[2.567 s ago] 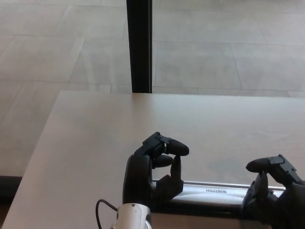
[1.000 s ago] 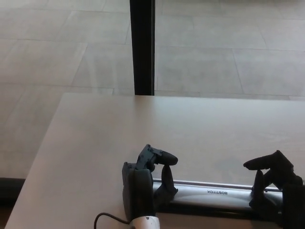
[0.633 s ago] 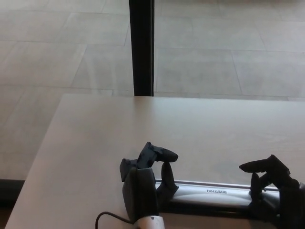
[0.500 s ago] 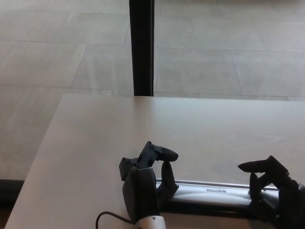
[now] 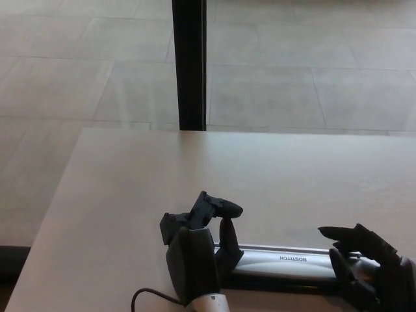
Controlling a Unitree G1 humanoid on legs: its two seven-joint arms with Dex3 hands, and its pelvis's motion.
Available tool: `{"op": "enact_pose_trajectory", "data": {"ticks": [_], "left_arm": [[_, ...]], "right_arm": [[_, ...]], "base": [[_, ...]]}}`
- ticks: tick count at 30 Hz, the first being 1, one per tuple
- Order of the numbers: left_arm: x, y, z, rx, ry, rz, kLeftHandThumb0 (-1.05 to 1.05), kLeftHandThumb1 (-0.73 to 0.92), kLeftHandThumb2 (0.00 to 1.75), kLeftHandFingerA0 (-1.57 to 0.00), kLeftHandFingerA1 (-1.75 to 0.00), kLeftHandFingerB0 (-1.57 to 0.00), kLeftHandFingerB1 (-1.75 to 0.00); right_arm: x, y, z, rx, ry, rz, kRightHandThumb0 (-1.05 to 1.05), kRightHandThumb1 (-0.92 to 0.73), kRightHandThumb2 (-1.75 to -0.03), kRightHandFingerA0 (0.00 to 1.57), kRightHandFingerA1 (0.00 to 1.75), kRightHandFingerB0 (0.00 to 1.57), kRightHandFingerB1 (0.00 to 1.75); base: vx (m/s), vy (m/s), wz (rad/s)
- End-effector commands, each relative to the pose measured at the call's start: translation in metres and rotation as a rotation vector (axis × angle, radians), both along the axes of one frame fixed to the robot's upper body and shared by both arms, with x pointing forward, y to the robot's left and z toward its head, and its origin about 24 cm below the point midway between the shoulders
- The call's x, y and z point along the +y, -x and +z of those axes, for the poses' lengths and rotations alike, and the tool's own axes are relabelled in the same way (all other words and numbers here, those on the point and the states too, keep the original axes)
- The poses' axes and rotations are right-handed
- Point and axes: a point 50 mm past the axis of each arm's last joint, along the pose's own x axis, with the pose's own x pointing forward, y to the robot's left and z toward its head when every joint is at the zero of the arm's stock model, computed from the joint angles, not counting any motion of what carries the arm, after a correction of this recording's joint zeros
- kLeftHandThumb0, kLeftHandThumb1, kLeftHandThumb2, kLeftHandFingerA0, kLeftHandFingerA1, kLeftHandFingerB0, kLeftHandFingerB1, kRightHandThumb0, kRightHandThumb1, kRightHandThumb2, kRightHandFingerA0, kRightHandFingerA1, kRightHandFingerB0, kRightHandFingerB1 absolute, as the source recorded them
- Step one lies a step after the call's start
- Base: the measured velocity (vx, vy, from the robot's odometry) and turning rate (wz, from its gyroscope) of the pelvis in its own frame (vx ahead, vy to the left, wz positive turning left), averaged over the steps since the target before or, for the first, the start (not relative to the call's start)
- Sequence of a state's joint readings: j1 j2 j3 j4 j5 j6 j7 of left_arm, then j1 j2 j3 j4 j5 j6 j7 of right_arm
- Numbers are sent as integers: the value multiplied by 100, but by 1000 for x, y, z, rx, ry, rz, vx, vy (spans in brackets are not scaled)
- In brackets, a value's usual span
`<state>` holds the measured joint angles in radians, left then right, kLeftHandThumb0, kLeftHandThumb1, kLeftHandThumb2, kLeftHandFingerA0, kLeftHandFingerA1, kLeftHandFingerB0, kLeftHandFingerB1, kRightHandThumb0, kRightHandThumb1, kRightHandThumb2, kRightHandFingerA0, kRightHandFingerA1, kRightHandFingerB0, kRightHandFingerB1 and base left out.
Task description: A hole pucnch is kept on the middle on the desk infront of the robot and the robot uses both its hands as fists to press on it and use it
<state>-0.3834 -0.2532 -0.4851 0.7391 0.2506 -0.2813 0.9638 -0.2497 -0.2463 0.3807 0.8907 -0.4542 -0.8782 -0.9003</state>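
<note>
One hole punch (image 5: 286, 262) lies on one desk (image 5: 195, 169). Two black robot hands show: the left hand (image 5: 198, 244) and the right hand (image 5: 364, 266). One dark vertical post (image 5: 189, 65) stands beyond the desk's far edge. One thin cable (image 5: 153, 298) loops by the left wrist.

Silver hole punch (image 5: 286, 259) (blk lettering), blk hands, beige desk (image 5: 130, 188)

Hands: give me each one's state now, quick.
Left hand: shut, fingers curled, resting on the hole punch.
Right hand: partly open, resting on the punch's other end.
</note>
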Motion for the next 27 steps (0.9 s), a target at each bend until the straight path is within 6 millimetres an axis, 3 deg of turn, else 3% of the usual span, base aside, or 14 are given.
{"op": "enact_pose_trajectory", "data": {"ticks": [1, 2, 3, 5, 9, 10, 13, 15, 18, 20, 21, 22, 23, 27], "left_arm": [[-36, 8, 27, -199, 72, -97, -29, 75, 89, -87, -175, -66, -145], [-36, 7, 28, -205, 72, -102, -29, 75, 90, -88, -175, -67, -142], [-36, 7, 28, -204, 74, -109, -30, 76, 89, -87, -175, -67, -143], [-37, 7, 28, -202, 76, -110, -30, 76, 87, -87, -175, -68, -139], [-36, 8, 28, -206, 79, -104, -27, 74, 91, -87, -175, -67, -142], [-37, 8, 28, -211, 77, -106, -27, 74, 91, -87, -175, -66, -145], [-36, 8, 29, -213, 76, -105, -27, 74, 91, -88, -175, -68, -141], [-37, 9, 28, -219, 83, -111, -28, 74, 88, -88, -175, -69, -138], [-37, 9, 29, -223, 87, -117, -30, 75, 88, -87, -175, -69, -138], [-38, 8, 29, -230, 75, -122, -31, 75, 88, -88, -175, -70, -137], [-38, 9, 29, -230, 73, -127, -31, 75, 88, -89, -175, -70, -136], [-38, 9, 28, -230, 74, -130, -31, 74, 89, -89, -175, -70, -138], [-37, 10, 28, -230, 76, -131, -31, 74, 89, -89, -175, -70, -138], [-37, 10, 28, -234, 79, -142, -30, 73, 89, -90, -175, -70, -137]], "right_arm": [[-39, 85, -97, 635, 672, 29, -37, -71, -60, 67, 89, 63, 60], [-40, 88, -97, 638, 651, 26, -39, -78, -63, 72, 84, 59, 61], [-42, 90, -98, 640, 650, 19, -39, -77, -62, 63, 86, 53, 66], [-43, 92, -97, 626, 664, 22, -38, -76, -63, 65, 97, 61, 74], [-44, 98, -97, 646, 631, 44, -42, -79, -64, 62, 77, 61, 59], [-45, 99, -96, 622, 636, 53, -37, -74, -61, 71, 79, 63, 61], [-46, 99, -98, 715, 534, 35, -43, -83, -65, 62, 73, 61, 57], [-49, 101, -97, 634, 634, 40, -36, -77, -63, 72, 77, 61, 59], [-52, 101, -98, 669, 650, 50, -38, -80, -64, 67, 73, 60, 55], [-52, 99, -98, 724, 563, 36, -41, -80, -63, 66, 68, 62, 52], [-51, 97, -103, 856, 325, -66, -50, -80, -64, 61, 67, 67, 50], [-51, 97, -103, 831, 406, -59, -36, -78, -63, 79, 64, 71, 56], [-52, 97, -99, 682, 670, 32, -36, -78, -63, 79, 64, 71, 56], [-51, 97, -97, 684, 606, 33, -36, -79, -64, 80, 78, 61, 57]], "base": [[0, 0, 0], [0, 0, 0], [0, 0, 0], [0, 0, 0], [0, 0, 0], [0, 0, 0], [0, 0, 0], [0, 0, 0], [0, 0, 0], [0, 0, 0], [0, 0, 0], [0, 0, 0], [0, 0, 0], [0, 0, 0]]}}
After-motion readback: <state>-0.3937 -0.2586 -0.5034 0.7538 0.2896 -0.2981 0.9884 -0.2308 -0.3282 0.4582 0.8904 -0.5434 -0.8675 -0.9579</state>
